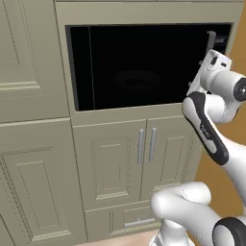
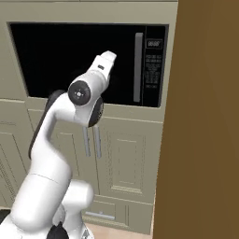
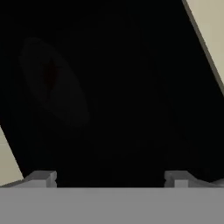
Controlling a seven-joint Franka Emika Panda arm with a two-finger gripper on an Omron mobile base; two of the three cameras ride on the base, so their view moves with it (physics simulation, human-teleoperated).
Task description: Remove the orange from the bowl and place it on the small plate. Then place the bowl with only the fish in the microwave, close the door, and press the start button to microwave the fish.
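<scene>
The gripper (image 3: 107,177), its tips spread wide and holding nothing, faces the black door (image 2: 79,56) of the microwave (image 1: 144,67) at close range. The door looks shut, its handle (image 2: 138,67) just left of the keypad (image 2: 152,65). Behind the dark glass a faint round bowl (image 3: 54,81) with a dim red streak, probably the fish (image 3: 49,74), can barely be made out. The step in hand seems to be pressing start, which calls for shifting the hand right to the keypad. Which key is start is too small to read.
</scene>
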